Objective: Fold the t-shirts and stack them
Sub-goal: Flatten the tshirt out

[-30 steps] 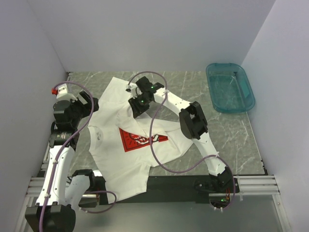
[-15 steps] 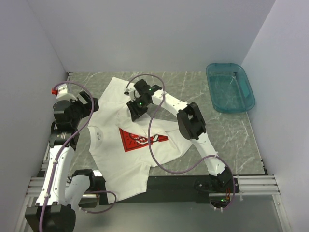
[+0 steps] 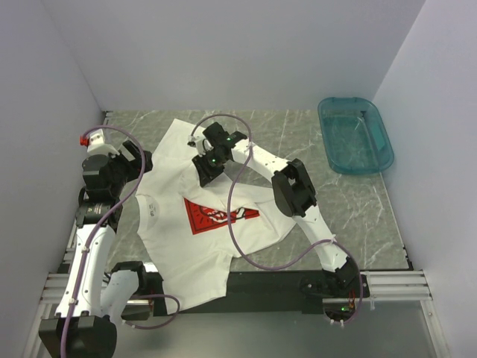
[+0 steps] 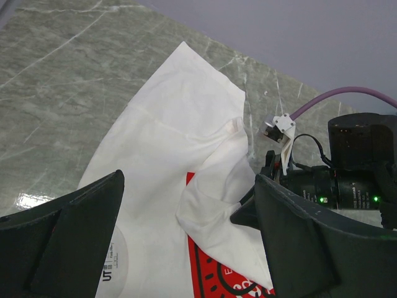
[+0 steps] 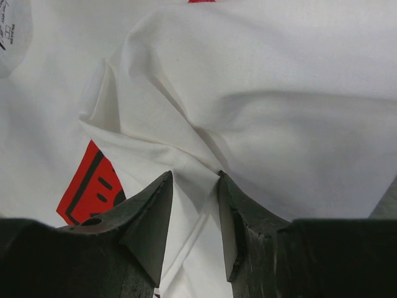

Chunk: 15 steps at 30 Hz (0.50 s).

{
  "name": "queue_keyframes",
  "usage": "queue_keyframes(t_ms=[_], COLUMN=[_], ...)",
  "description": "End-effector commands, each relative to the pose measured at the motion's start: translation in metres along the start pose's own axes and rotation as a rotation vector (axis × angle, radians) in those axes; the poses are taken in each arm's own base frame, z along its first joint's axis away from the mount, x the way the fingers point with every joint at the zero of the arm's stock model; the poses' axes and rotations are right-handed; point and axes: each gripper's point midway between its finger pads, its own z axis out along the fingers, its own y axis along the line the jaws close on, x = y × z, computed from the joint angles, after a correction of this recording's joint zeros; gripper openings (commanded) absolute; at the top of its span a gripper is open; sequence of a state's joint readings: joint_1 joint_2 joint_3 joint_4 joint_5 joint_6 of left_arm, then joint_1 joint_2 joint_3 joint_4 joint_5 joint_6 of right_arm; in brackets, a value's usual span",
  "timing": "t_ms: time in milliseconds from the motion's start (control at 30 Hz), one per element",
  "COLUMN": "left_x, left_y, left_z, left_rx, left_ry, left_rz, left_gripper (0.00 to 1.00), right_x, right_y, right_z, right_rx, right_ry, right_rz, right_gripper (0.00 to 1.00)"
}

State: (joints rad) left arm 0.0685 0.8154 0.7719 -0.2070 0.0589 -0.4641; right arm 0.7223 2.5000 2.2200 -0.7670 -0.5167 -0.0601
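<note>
A white t-shirt (image 3: pixel 186 250) lies spread across the left and middle of a grey marbled table (image 3: pixel 350 205), its lower end hanging over the near edge between the two arm bases. A red print (image 3: pixel 212 215) shows on its chest, partly covered by a flap of white cloth folded over from the far right side.

The right arm reaches in from the near right and bends left across the table. The right gripper (image 3: pixel 206 171) points down at the shirt just beyond the print. From its wrist camera, the two dark fingers (image 5: pixel 152 211) stand close together with a raised ridge of white cloth caught between them, so this gripper holds a fold of the shirt.

The left gripper (image 3: pixel 141 165) sits beside the shirt's left edge, near the collar label. Its fingers (image 4: pixel 80 211) are spread wide with nothing between them.

A teal basin (image 3: pixel 356 136) stands at the far right corner of the table, well apart from the shirt
</note>
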Motion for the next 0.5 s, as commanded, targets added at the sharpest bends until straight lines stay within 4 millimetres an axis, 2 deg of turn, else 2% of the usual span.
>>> queue_keyframes(t_ms=[0, 300, 467], left_x=[-0.004, -0.003, -0.004], left_y=[-0.005, -0.005, -0.004], left_z=[0.0, 0.001, 0.0], left_rx=[0.024, 0.026, 0.024], left_ry=[-0.019, -0.015, -0.018], left_rz=[0.016, 0.014, 0.015], left_gripper=[0.92, 0.92, 0.92], right_x=[-0.024, -0.037, -0.037], right_y=[0.011, 0.012, 0.015], right_z=[-0.013, -0.028, -0.03], right_rx=[0.003, 0.035, 0.029], right_ry=[-0.068, -0.107, -0.109], right_rz=[-0.037, -0.064, -0.064], right_gripper=[0.42, 0.41, 0.39])
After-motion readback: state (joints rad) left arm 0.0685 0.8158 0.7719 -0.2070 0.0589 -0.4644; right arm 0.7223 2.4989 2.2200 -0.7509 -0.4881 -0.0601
